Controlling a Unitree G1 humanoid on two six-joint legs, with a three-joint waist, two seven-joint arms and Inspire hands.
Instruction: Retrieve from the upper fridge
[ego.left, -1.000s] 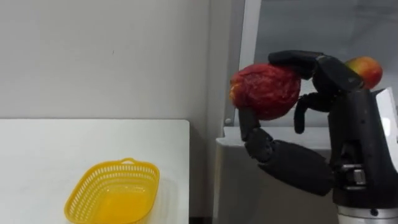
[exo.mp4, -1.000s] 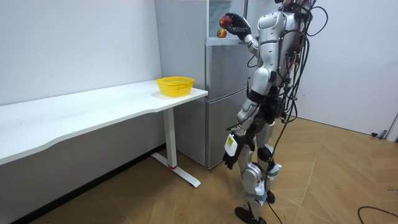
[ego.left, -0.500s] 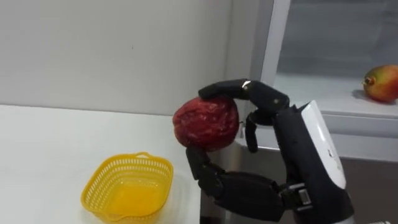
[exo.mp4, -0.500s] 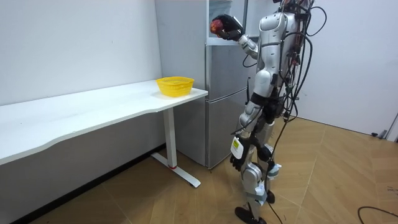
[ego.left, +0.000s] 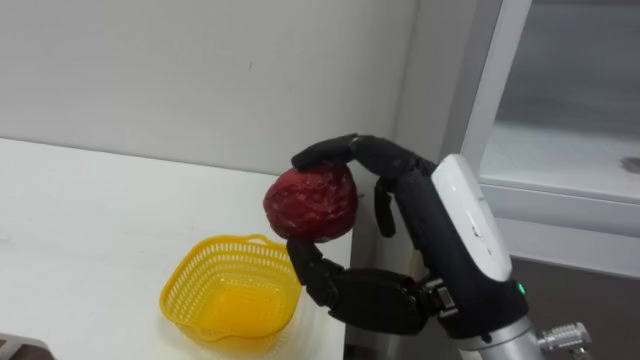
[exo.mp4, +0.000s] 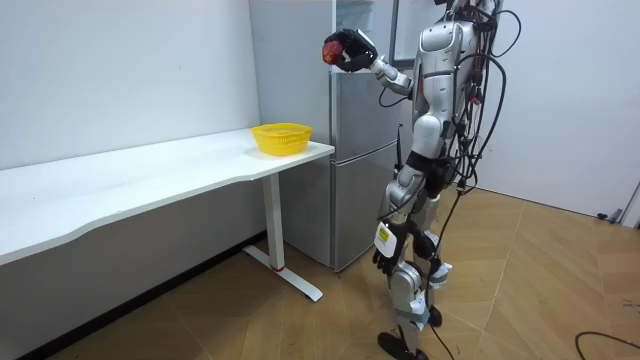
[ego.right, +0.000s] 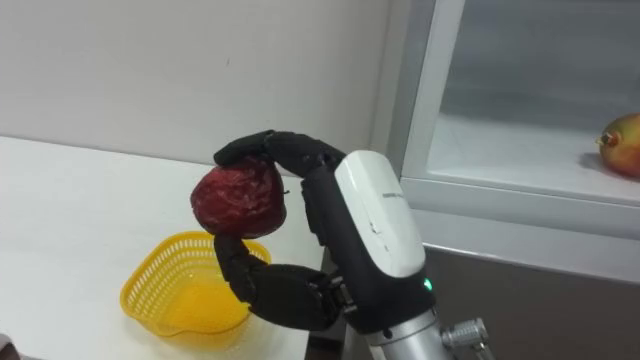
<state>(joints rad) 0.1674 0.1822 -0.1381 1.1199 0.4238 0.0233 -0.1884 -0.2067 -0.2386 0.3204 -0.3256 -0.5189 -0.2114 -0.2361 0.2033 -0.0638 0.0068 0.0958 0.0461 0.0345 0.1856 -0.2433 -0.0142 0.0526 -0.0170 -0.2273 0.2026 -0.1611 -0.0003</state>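
Observation:
My right hand (ego.left: 405, 215) is shut on a dark red, wrinkled fruit (ego.left: 311, 202), with fingers curled over its top and the thumb under it. It holds the fruit in the air just above and to the right of a yellow mesh basket (ego.left: 190, 282), which stands at the near corner of the white table (ego.left: 80, 220). In the room view the fruit (exo.mp4: 333, 49) is raised high between the fridge (exo.mp4: 355, 190) and the basket (exo.mp4: 281, 137). My left hand (exo.mp4: 379, 260) hangs by my thigh.
The upper fridge compartment (ego.right: 520, 150) stands open on the right, with a red and yellow fruit (ego.right: 622, 132) lying on its shelf. A bare wall runs behind the table. I stand in front of the fridge, next to the table's end.
My right hand has carried the red fruit out of the fridge opening and leftwards, to above the basket's right edge. The eye view has swung left as well.

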